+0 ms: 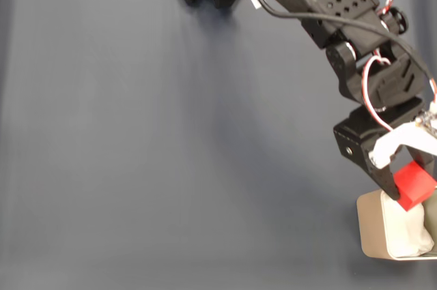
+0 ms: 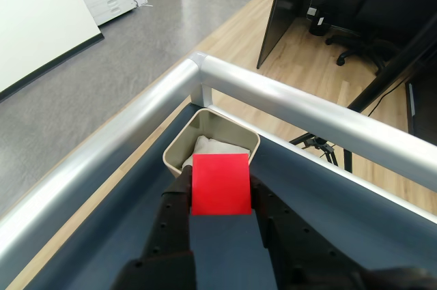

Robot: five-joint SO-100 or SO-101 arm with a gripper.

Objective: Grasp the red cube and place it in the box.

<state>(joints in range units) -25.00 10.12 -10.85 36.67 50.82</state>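
The red cube (image 1: pixel 414 185) is up off the tabletop, pinched in the claw (image 1: pixel 410 191) right over the box's (image 1: pixel 372 232) near rim. In the fixed view it hangs above the top edge of the box, overlapping the white wadding (image 1: pixel 406 232) inside, and I cannot tell whether it touches the wadding. In the wrist view the red cube (image 2: pixel 220 183) shows one flat face, squeezed between the two black fingers (image 2: pixel 176 198) of the claw (image 2: pixel 220 198), one on each side of it, so the claw is closed on the cube.

Just beyond the cube in that view sits the box (image 2: pixel 179 148), a pale, rounded-cornered container with wadding (image 2: pixel 215 148) bunched in it. The box stands on the dark blue-grey tabletop (image 2: pixel 355 201), tucked into the corner where two silver rails (image 2: pixel 287 102) meet.

From the fixed view the box is at the lower right of the tabletop (image 1: pixel 171 153), partly cut by the picture's edge. The black arm (image 1: pixel 341 17) slants down toward it from the top of the picture, with red and white wires (image 1: pixel 372 89) looping along its wrist and a white part (image 1: pixel 399 143) just above the cube.

Past the rails, away from the box, there is wooden flooring, grey carpet and an office chair (image 2: pixel 372 20).
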